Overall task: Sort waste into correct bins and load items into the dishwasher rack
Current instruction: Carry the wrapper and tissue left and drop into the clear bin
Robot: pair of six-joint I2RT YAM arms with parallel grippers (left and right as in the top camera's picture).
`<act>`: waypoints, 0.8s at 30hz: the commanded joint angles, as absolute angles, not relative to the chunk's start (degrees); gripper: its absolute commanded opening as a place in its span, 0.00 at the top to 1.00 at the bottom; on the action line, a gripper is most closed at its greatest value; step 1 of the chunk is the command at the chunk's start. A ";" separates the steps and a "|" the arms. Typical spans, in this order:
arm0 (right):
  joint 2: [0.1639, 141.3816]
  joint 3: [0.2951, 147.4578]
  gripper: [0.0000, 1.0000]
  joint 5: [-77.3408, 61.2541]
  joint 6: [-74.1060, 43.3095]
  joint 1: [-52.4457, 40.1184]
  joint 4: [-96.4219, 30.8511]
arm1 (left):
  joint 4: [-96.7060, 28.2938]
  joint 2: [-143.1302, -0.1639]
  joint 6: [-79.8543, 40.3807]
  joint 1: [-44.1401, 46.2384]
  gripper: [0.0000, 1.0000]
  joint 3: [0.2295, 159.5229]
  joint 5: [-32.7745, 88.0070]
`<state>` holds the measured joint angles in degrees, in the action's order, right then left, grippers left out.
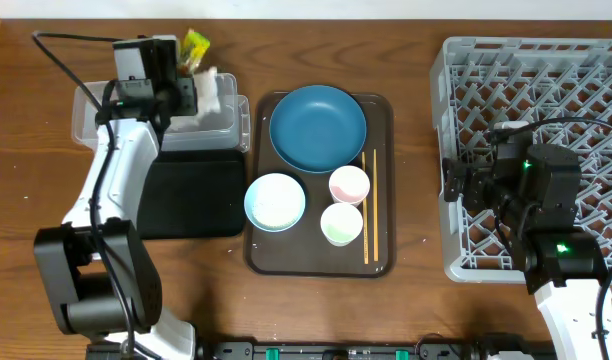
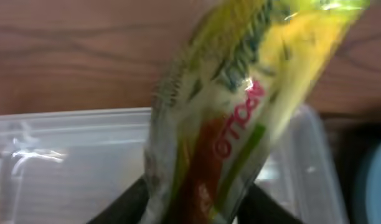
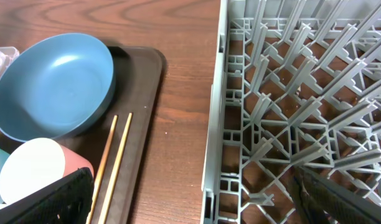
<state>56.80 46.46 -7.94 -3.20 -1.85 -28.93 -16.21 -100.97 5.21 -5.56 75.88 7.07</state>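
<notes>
My left gripper (image 1: pixel 186 75) is opening on the yellow-green snack wrapper (image 2: pixel 240 106), letting it go over the clear plastic tub (image 1: pixel 116 125); the wrapper (image 1: pixel 195 46) and white paper stick out above the tub's back edge. The black tray (image 1: pixel 191 195) lies in front of the tub. On the brown serving tray (image 1: pixel 381 262) sit the dark blue dish (image 1: pixel 318 127), pale blue bowl (image 1: pixel 275 201), pink cup (image 1: pixel 349 184), green cup (image 1: pixel 341 223) and two chopsticks (image 1: pixel 369 205). My right gripper (image 3: pixel 197 205) is open and empty over the grey rack's (image 1: pixel 466 265) left edge.
The brown wooden table runs between the serving tray and the rack (image 3: pixel 290 93). In the right wrist view the blue dish (image 3: pixel 53 84), the chopsticks (image 3: pixel 112 162) and the pink cup (image 3: pixel 38 168) lie left of the rack wall. Cables trail near both arms.
</notes>
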 commanded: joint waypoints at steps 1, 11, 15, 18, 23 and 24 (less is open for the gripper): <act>56.64 47.88 0.01 -8.21 -2.74 -2.28 -29.02 | -15.49 -100.88 5.10 -6.17 0.42 76.42 6.35; 56.64 47.88 0.01 -8.19 -2.74 -2.26 -28.97 | -18.81 -99.31 5.02 -4.78 0.41 76.42 9.10; 56.64 47.88 0.01 -8.19 -2.74 -2.28 -28.97 | -22.81 -99.24 5.04 -2.22 0.41 76.42 13.26; 56.64 47.88 0.01 -8.19 -2.74 -2.28 -28.97 | -25.61 -99.07 5.04 0.62 0.38 76.42 16.01; 56.64 47.88 0.01 -8.16 -2.72 -2.28 -28.99 | -29.82 -96.33 5.04 5.82 0.37 76.42 18.02; 56.64 47.88 0.01 -8.16 -2.74 -2.28 -28.99 | -31.18 -95.50 5.04 7.07 0.37 76.42 18.00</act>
